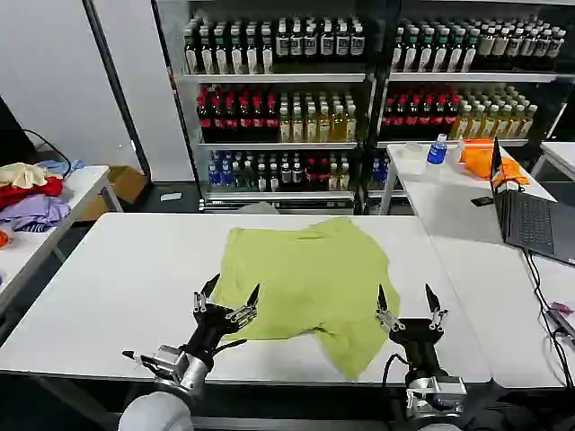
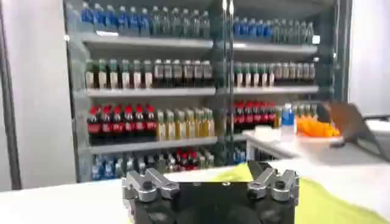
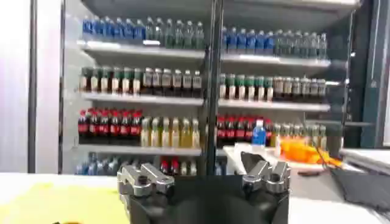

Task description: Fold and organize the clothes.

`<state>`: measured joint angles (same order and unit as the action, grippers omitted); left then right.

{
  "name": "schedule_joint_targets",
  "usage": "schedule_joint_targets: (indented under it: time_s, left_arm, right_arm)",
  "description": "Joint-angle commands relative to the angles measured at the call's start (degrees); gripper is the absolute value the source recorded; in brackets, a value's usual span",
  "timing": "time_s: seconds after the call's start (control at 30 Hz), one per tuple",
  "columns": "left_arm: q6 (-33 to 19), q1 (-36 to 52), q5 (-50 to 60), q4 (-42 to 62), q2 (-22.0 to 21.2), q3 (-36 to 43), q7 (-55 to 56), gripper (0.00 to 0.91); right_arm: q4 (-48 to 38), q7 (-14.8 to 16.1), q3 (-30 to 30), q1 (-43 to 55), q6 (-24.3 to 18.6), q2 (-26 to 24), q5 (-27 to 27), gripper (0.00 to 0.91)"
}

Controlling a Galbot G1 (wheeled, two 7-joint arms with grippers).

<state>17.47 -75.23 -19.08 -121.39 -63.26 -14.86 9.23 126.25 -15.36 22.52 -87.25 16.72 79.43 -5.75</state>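
A lime t-shirt (image 1: 310,278) lies spread, a little rumpled, on the middle of the white table (image 1: 117,287), one corner trailing toward the near edge. The left gripper (image 1: 227,298) hovers at the shirt's near left edge with its fingers apart and holding nothing. The right gripper (image 1: 407,303) hovers just beside the shirt's near right side, fingers likewise spread and empty. From the head view, a heap of red, lilac and cream garments (image 1: 29,193) sits on a side table far left, and a laptop (image 1: 530,215) lies open on the right. The left wrist view adds drink shelves (image 2: 183,91) beyond the shirt; the right wrist view shows an orange cloth (image 3: 301,149) by a blue-capped bottle (image 3: 259,134).
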Motion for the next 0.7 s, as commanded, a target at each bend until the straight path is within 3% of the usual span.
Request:
schedule_joint_targets:
  time_s: [0.03, 0.3, 0.7]
  left_arm:
    - [6.3, 0.7, -0.6, 1.0, 1.9, 0.0, 0.1, 0.907]
    - [15.6, 2.2, -0.4, 3.8, 4.1, -0.5, 2.1, 0.907]
    - [15.7, 1.4, 0.0, 5.8, 6.8, -0.4, 2.3, 0.907]
  right_arm:
    - [0.1, -1.1, -0.2, 0.1, 3.9, -0.8, -2.0, 0.907]
    - [-2.5, -3.9, -6.5, 0.2, 9.1, -0.6, -3.0, 0.907]
    - [-6.0, -6.4, -11.9, 0.3, 13.5, 1.0, -2.5, 0.907]
